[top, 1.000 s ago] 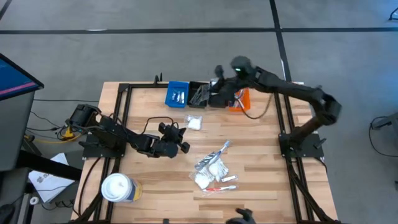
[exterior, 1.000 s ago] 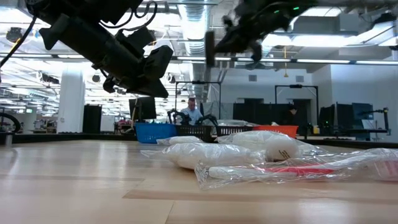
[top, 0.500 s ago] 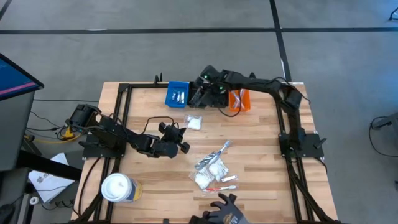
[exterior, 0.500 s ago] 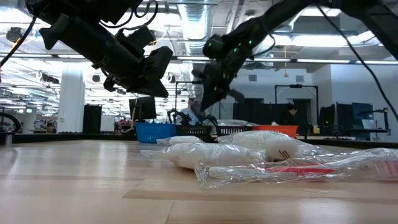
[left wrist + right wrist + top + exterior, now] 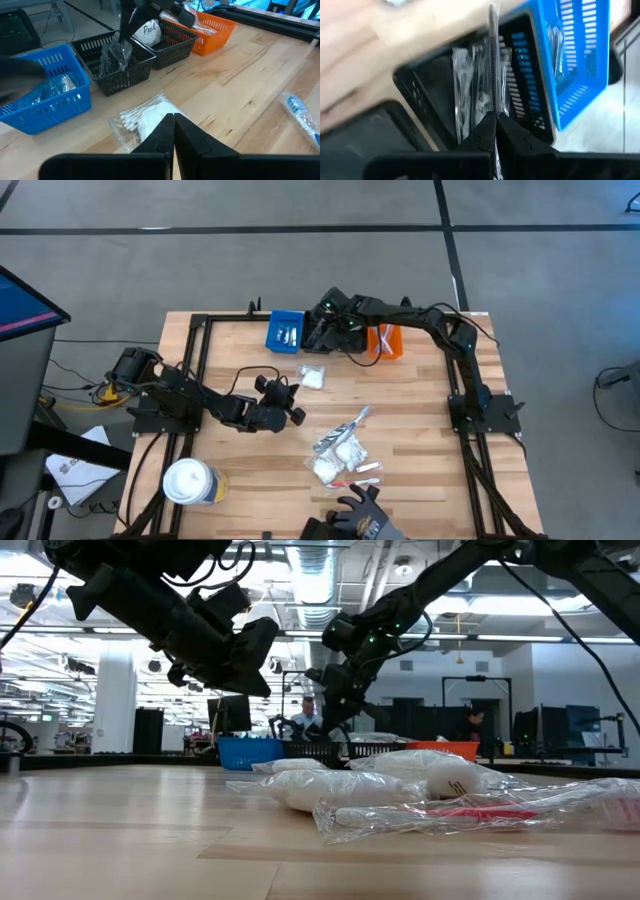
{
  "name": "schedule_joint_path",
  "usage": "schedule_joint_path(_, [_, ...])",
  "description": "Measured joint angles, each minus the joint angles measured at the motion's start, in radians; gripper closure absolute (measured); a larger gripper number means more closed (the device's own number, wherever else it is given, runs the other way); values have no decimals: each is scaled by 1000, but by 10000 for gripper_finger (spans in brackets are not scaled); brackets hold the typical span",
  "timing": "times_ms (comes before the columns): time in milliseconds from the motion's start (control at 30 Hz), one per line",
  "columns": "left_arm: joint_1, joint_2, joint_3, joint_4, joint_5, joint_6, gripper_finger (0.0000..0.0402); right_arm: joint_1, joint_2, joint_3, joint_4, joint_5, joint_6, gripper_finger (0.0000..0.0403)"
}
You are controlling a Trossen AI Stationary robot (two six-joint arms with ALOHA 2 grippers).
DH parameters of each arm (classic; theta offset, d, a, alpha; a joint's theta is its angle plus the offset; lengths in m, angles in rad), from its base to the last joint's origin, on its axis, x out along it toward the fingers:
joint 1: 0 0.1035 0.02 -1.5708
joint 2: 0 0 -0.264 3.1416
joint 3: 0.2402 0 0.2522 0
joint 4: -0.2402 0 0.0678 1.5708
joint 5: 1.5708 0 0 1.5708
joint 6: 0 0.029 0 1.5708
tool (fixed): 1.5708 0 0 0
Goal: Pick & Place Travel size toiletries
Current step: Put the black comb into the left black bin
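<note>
Toiletries (image 5: 343,450) look light, crinkly, slippery; pinch a sachet's edge. Right fingers (image 5: 492,117) grasp a wrapped comb (image 5: 492,60) over the black bin (image 5: 318,332); left fingers (image 5: 173,131) clenched.

The table (image 5: 400,430) is pale wood, smooth, with thin lines of grain. The blue bin (image 5: 45,95), black bin (image 5: 125,65) and orange bin (image 5: 210,30) are hard plastic with slits in their walls. The sachets (image 5: 338,450) are clear, shiny, crinkly plastic. The cotton swabs (image 5: 137,117) look soft and white. The tub (image 5: 188,482) looks smooth and white.
</note>
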Motion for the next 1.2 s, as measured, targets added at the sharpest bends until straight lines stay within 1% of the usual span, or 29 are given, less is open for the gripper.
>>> schedule_joint_path(233, [0,0,0,2,1,-2,401,-20,-2,0,69,0,26,403])
schedule_joint_path(533, [0,0,0,2,4,-2,401,-20,-2,0,69,0,60,403])
schedule_joint_path(933, [0,0,0,2,4,-1,401,-12,-2,0,69,0,64,403])
schedule_joint_path(1200, [0,0,0,2,3,-1,401,-13,-2,0,74,0,122,403])
